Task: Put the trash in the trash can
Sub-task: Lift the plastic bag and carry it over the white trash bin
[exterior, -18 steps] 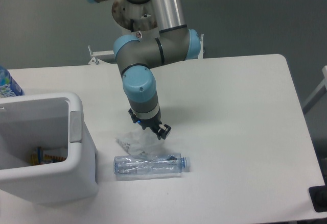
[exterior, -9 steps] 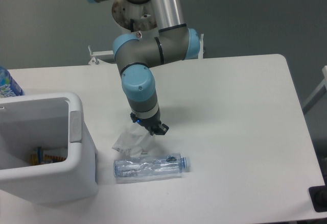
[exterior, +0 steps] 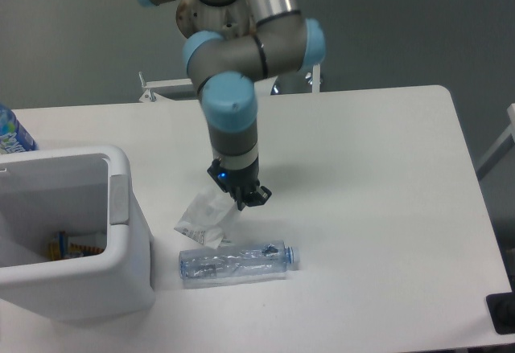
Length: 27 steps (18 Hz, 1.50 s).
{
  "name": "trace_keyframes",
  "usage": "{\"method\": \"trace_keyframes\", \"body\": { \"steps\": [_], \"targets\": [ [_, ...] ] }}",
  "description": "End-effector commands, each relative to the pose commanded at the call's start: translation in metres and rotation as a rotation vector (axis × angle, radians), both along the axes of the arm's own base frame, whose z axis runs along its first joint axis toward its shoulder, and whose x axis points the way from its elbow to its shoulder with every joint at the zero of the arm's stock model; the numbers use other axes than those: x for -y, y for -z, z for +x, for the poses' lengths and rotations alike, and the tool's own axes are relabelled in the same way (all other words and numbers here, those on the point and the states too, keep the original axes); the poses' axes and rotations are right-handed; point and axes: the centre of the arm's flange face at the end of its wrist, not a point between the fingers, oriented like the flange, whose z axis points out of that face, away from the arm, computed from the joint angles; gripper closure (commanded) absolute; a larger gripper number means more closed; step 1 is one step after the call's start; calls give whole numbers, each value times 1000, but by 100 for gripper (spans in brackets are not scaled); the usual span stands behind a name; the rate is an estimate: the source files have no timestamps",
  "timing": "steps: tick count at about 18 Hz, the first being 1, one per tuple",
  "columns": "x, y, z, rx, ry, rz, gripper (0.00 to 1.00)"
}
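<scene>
Fingers of your hand [exterior: 239,200] are pinched onto the upper right edge of the crumpled white wrapper [exterior: 204,216], just below the grey wrist with its pale blue joint cap. You can see the wrapper hanging down and to the left from that grip; whether its lower corner touches the white bench [exterior: 362,176] or floats just above it, you cannot tell from this angle. A small blue light shows on the hand's dark body.

Just beneath the wrapper, toward the bench's front edge, you have the clear crushed plastic bottle [exterior: 237,261] lying on its side, pale cap pointing right. It sits apart from the hand, with its left end near the wrapper's lowest corner.

To your picture-left stands the white trash can [exterior: 121,264], a tall rectangular bin with a thick rounded rim and a raised grey tab on the side facing the wrapper. Look inside and you find some yellow and blue scraps [exterior: 68,247] at the bottom. Beyond the can, at the far left edge, a blue-labelled bottle [exterior: 11,132] pokes partly into view.
</scene>
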Motion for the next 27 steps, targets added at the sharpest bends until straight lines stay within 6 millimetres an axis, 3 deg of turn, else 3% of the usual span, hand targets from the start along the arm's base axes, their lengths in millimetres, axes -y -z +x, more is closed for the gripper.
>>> {"method": "trace_keyframes", "body": {
  "steps": [5,8,12,15,18,24,27],
  "targets": [
    [-4,-75,-21,47,-167,187,100],
    [-9,-108,-22,77,-259,256,100],
    [-1,-153,0,98,-328,335,100],
    [-2,-174,22,154,-337,390,100],
    [-18,-187,58,225,-324,420,100],
    [-56,-171,125,298,-249,378,100],
    [-68,-158,143,315,-215,351,100]
  ]
}}
